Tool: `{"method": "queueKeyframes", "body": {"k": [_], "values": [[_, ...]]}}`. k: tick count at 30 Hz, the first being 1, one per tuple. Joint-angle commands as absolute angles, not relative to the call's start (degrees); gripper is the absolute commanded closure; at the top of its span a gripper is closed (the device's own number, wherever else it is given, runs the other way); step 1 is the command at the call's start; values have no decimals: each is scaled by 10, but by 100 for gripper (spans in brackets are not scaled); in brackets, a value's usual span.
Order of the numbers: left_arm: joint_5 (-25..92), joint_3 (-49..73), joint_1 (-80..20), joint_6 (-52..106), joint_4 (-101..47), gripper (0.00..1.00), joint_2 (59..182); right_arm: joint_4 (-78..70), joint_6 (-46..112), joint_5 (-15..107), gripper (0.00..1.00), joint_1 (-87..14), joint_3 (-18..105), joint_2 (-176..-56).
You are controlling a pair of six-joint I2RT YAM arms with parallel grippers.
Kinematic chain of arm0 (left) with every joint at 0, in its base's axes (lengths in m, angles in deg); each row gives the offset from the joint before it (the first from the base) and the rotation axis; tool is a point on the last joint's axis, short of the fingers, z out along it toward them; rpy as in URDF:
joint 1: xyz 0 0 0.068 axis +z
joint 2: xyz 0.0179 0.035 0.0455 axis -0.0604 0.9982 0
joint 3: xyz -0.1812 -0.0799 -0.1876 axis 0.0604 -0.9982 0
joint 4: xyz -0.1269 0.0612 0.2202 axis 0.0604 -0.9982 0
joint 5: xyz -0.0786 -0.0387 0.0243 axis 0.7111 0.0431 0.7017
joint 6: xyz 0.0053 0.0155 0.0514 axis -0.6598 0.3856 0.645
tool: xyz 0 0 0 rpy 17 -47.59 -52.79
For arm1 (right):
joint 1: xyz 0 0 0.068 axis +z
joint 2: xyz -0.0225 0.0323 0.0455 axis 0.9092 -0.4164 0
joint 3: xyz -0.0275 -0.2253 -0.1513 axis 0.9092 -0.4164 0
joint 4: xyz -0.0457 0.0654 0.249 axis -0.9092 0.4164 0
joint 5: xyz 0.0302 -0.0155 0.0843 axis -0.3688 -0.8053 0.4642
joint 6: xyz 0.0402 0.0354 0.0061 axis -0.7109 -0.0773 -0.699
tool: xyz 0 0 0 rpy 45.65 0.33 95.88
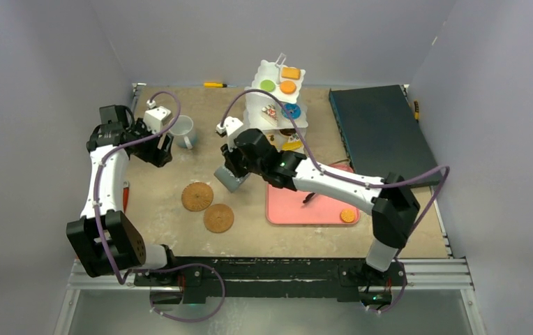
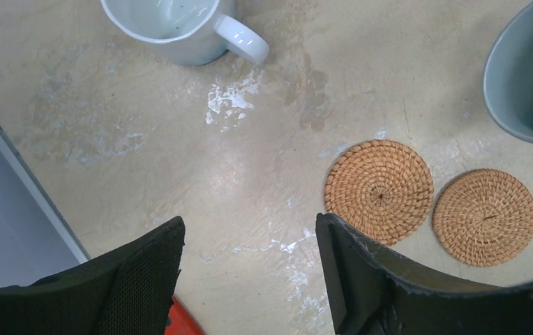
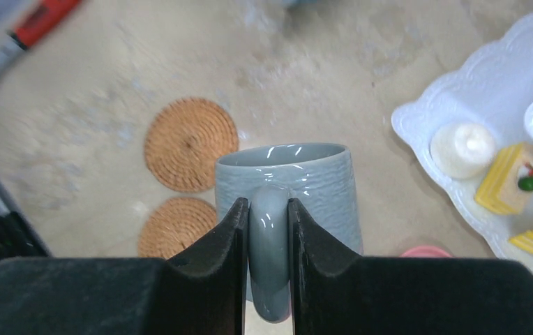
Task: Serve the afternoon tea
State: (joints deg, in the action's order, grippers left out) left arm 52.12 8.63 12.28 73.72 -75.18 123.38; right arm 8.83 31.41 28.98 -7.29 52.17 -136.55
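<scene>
My right gripper point(image 3: 268, 209) is shut on the handle of the grey mug point(image 3: 284, 174), which hangs a little above the table right of the two cork coasters point(image 1: 197, 196) point(image 1: 218, 218); the mug also shows in the top view point(image 1: 230, 179). My left gripper point(image 2: 250, 237) is open and empty, near the white mug point(image 1: 183, 130), which stands upright at the back left and shows in the left wrist view point(image 2: 180, 28). The white three-tier stand point(image 1: 278, 94) at the back holds several toy pastries. One orange pastry point(image 1: 348, 216) lies on the pink tray.
The pink tray point(image 1: 298, 206) lies front right, with black tongs point(image 1: 309, 197) on it. A dark box point(image 1: 382, 132) fills the back right. A red-handled tool point(image 1: 125, 197) lies at the left edge, a yellow one point(image 1: 215, 84) at the back.
</scene>
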Motion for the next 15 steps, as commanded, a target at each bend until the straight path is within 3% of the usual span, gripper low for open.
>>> {"method": "queueKeyframes", "body": {"k": [1, 15], "values": [[566, 86, 128, 740, -757, 31, 1219, -173, 293, 358, 100, -77, 467, -1300], [684, 120, 128, 671, -811, 29, 1255, -534, 359, 434, 100, -52, 285, -1247]]}}
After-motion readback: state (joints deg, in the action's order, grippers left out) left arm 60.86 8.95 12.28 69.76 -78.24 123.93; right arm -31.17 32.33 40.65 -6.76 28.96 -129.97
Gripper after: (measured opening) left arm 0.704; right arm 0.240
